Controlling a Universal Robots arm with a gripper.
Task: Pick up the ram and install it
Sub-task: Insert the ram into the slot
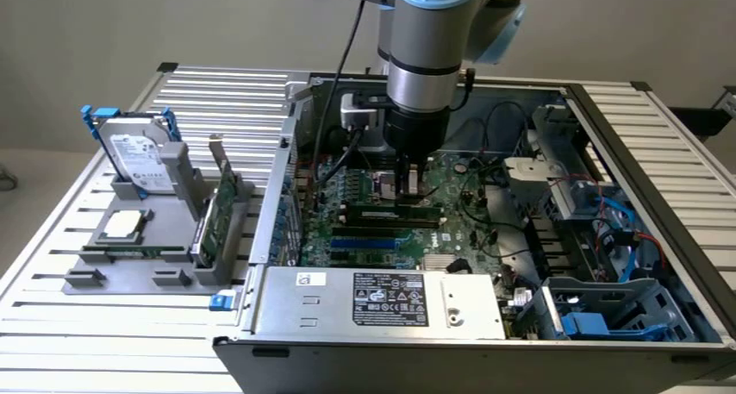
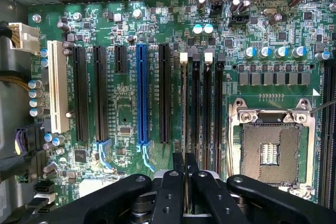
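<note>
Your hand (image 1: 409, 192) is closed on the ram (image 1: 394, 210), gripping its top edge. Directly beneath the hand, the stick stands on edge, its long axis running along the memory slots (image 2: 195, 103) on the motherboard (image 2: 126, 124).

Arm (image 1: 428, 32) hangs approx. vertical from above, wrist str. down, pincer (image 1: 409, 187) pointing down w/ fingers (image 2: 178, 162) pinched nearly together (just a thin slit btw. them).

gripper (image 1: 411, 199) above memory slots (image 2: 202, 98), motherboard (image 1: 358, 232) in case (image 1: 602, 128)
</note>
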